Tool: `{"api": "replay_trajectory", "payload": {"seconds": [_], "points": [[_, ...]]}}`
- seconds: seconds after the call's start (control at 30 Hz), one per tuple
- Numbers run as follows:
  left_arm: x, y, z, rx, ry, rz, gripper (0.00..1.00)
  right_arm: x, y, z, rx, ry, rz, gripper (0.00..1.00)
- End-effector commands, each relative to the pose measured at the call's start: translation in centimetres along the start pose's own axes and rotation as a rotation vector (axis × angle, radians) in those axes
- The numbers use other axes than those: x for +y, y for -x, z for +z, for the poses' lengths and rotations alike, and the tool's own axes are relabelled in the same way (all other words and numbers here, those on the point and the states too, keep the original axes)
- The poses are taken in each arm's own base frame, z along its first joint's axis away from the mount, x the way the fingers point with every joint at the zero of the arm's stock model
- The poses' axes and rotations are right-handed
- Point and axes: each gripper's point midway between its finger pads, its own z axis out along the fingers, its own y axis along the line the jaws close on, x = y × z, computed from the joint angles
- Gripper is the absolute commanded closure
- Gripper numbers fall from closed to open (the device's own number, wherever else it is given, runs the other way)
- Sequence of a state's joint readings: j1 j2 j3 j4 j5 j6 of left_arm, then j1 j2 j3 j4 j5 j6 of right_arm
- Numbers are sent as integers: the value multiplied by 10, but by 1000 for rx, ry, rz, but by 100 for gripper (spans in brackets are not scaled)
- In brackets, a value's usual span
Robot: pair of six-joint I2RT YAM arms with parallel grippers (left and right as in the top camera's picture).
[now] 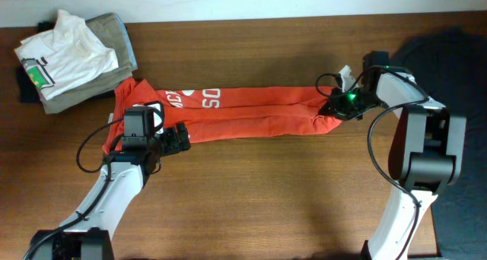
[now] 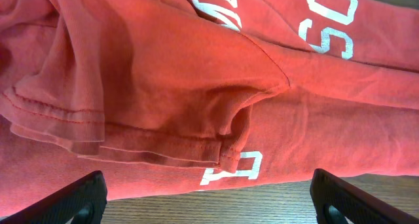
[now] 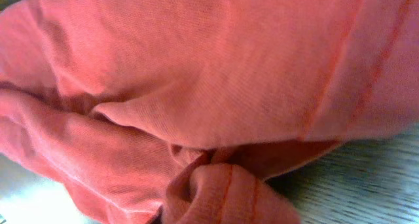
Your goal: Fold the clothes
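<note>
The brown wooden table carried the orange-red T-shirt, which lay as a long narrow band from left to right across the upper middle, with white letters showing near its left end. The right gripper was at the right end of the band with its fingers pressed together. In the right wrist view the cloth bunched tightly in front of the camera, so it appeared to pinch a fold of the shirt there. The left gripper stood spread wide just beside the lower edge of the left end, over a sleeve hem, and held nothing.

To do this step well, I think the left gripper should close on all layers at its end, not only the loose sleeve. Then both ends can be lifted together and the band kept flat, so that it does not twist.

No container was visible. A white shirt only rested on a khaki-grey garment in the far left corner, apart from the work.
</note>
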State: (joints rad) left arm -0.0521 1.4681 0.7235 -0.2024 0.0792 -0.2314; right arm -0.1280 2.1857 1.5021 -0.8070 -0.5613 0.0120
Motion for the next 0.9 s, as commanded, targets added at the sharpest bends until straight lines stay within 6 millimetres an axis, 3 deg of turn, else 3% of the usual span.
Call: {"api": "replay_trajectory", "payload": {"seconds": [0.0,0.17,0.27,0.3,0.37,0.47,0.53,0.87], "points": [[-1,-2,0,8,-8,-1,1,-36,-10,12,28,-174,166,96],[0,-5,0,18,-6,-2,1,-57,-9,-12,6,-268,293,96],[0,-5,0,18,-6,-2,1,-71,-6,-44,-20,-364,315,96],[0,-5,0,18,-6,-2,1,-75,-5,-65,-37,-420,323,96],[0,-4,0,17,-6,-2,1,-72,1,-97,-74,-488,317,96],[0,-5,0,17,-6,-2,1,-52,10,-119,-120,-483,286,96],[0,-5,0,17,-6,-2,1,-35,14,-121,-133,-463,254,96],[0,-5,0,18,-6,-2,1,63,2,-63,-49,-382,18,96]]}}
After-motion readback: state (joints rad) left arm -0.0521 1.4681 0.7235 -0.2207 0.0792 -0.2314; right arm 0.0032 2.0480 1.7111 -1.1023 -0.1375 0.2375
